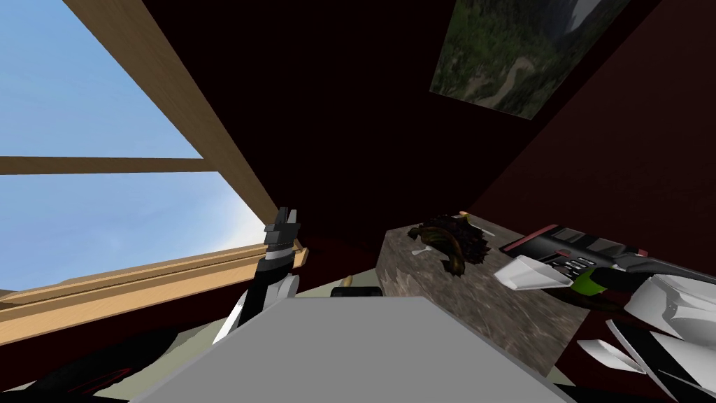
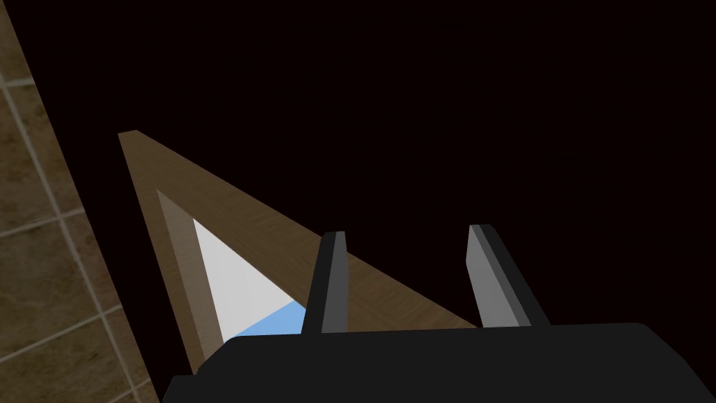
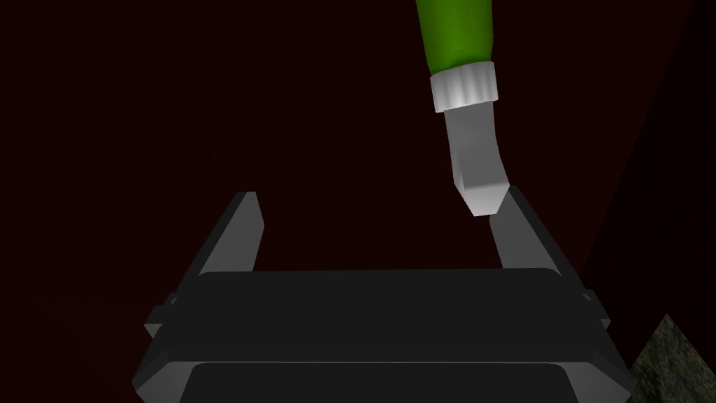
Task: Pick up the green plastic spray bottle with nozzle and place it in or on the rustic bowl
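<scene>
Green spray bottle (image 3: pixel 458 35) is showing over the counter's (image 1: pixel 489 301) right end, its white nozzle tip just touching one blade of the right jaws (can't tell if it's resting on anything). Those jaws are standing wide open w/ nothing between them. Dark, ragged animal figure is sitting on the counter's far end. Left jaws, parted and empty, are hanging well left of the counter, by the window frame (image 1: pixel 175 280).

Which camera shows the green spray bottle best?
The right wrist view: the spray bottle shows its green body, white collar and nozzle near the right tool. The head view catches a green patch by that tool; the left wrist view looks elsewhere.
</scene>
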